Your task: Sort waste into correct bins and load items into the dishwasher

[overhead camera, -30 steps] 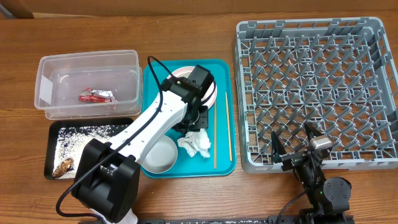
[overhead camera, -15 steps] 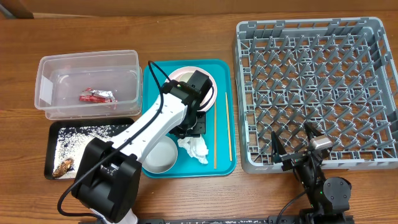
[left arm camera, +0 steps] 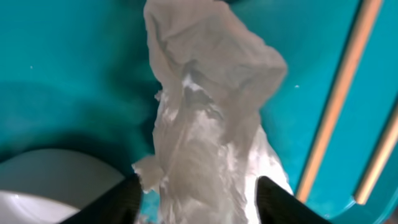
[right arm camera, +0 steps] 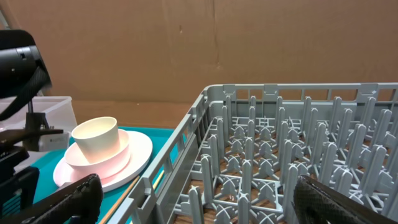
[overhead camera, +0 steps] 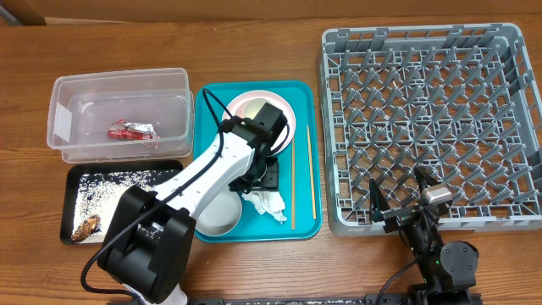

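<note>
Left claw (left arm camera: 199,200) astride crumpled white tissue (left arm camera: 211,124), teal tray (left arm camera: 74,74), chopsticks (left arm camera: 339,106) beside

No readable text is coming through in any view. The clear tub (overhead camera: 118,78) is showing a white label (overhead camera: 62,124) on its left wall, looking blank from here, and the red wrapper (overhead camera: 131,131) inside is showing print too small to read.
</note>
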Robot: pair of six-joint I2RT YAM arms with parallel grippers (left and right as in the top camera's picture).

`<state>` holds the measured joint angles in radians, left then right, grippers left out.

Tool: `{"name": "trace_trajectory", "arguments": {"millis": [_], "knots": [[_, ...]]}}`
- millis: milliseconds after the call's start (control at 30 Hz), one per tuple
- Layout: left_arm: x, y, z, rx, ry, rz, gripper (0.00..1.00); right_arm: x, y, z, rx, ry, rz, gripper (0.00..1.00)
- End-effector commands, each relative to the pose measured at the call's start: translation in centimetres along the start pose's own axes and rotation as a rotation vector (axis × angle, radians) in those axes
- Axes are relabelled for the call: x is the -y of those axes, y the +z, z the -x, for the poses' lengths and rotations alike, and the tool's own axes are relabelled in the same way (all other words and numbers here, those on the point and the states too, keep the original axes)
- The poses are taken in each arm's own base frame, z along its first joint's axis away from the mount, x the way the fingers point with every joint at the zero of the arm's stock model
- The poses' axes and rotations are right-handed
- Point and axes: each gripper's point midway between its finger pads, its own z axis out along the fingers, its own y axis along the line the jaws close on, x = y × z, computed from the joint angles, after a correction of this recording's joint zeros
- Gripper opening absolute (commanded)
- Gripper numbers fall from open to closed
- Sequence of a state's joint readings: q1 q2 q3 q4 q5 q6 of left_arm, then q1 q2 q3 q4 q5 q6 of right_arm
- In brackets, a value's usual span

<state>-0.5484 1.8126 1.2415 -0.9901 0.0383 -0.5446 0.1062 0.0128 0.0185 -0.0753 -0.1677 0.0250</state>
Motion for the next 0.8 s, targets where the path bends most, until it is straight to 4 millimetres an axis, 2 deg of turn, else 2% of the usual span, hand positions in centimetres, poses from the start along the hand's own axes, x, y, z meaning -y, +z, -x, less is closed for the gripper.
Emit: {"name": "trace_trajectory", "arguments": {"millis": [0,167,300,633,767], "knots": [[-0.8,1.0,-0.2,0.015,0.008,0.034,0.68,0.0,0.0,-0.2,0.004,-0.007,-0.003,1.00],[-0.9,2.5,-0.1,0.038,0.008,0.025,0.65,0.0,0.0,-0.2,0.004,-0.007,-0.003,1.00],[-0.8,2.7,0.1,0.051,0.009,0.018,0.62,0.0,0.0,-0.2,0.004,-0.007,-0.003,1.00],[-0.6,2.7,0.5,0.068,0.009,0.008,0.21,0.0,0.0,-0.2,0.004,-0.007,-0.003,1.00],[-0.4,2.7,0.8,0.081,0.009,-0.001,0.09,0.0,0.0,-0.2,0.004,-0.007,-0.003,1.00]]}}
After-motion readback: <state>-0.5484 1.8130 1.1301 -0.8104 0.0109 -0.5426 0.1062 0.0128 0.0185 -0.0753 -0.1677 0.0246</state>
